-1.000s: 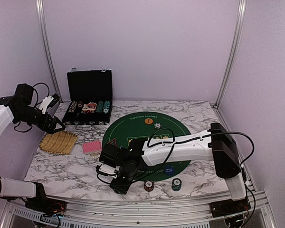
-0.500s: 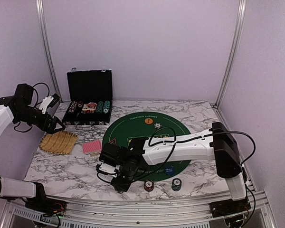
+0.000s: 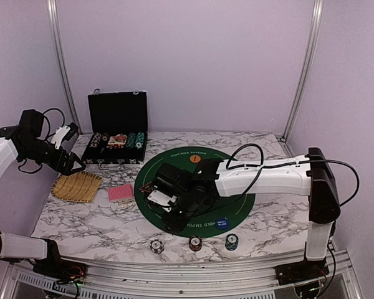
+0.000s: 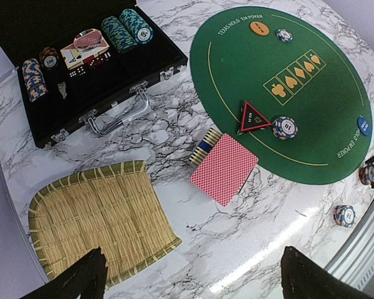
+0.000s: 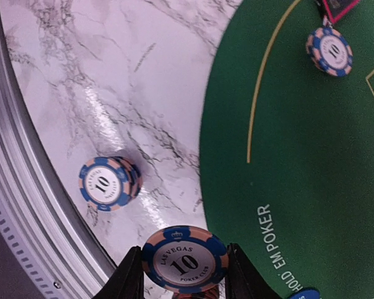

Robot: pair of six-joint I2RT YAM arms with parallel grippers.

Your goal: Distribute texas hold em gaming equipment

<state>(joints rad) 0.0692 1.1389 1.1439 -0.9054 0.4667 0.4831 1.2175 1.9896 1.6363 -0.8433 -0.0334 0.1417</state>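
The right wrist view's top edge cuts off most of the dark red-edged triangle (image 5: 336, 7); its bottom edge leaves a sliver of the blue round "small blind" disc (image 5: 308, 293) (lettering unseen there).

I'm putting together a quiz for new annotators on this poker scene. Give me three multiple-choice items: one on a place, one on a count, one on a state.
1. Where do the red-backed cards lie? A on the marble between straw tray and green mat; B in the tray; C mid-mat.
2. How many chip stacks stand on the marble by the near edge? A one; B five; C three.
3. The right gripper is: A open, empty; B shut on a poker chip; C shut on a card.

1 A: the left wrist view shows tray on one side, mat on the other.
2 C: the top view shows three in a row.
3 B: the chip sits between its fingers.
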